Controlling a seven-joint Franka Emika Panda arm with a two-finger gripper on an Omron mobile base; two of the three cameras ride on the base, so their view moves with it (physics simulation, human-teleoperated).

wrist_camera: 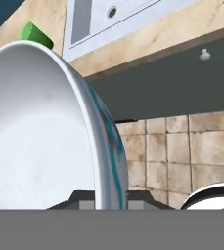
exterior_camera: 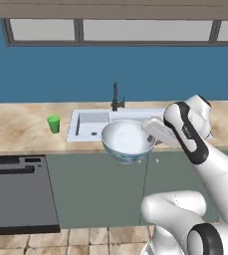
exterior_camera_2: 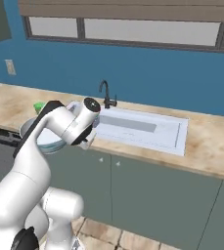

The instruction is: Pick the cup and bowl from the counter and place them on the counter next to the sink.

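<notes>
We note the cup (exterior_camera: 54,124) standing upright on the counter (exterior_camera: 16,130), just left of the sink (exterior_camera: 88,124); that half of the job looks done. The bowl (exterior_camera: 128,141) is off the worktop, held in the air in front of the counter's edge, over the grey-green cabinet fronts, near the sink's front rim. In the hand view its rim (wrist_camera: 101,146) runs edge-on down to the bottom between the fingers, so we read the gripper (exterior_camera: 153,138) as nearly closed, pinching the bowl's wall at the rim. Fingertips themselves show on both sides of the rim. What we judge is left: carry the bowl over the beige top beside the sink, set it down, let go.
</notes>
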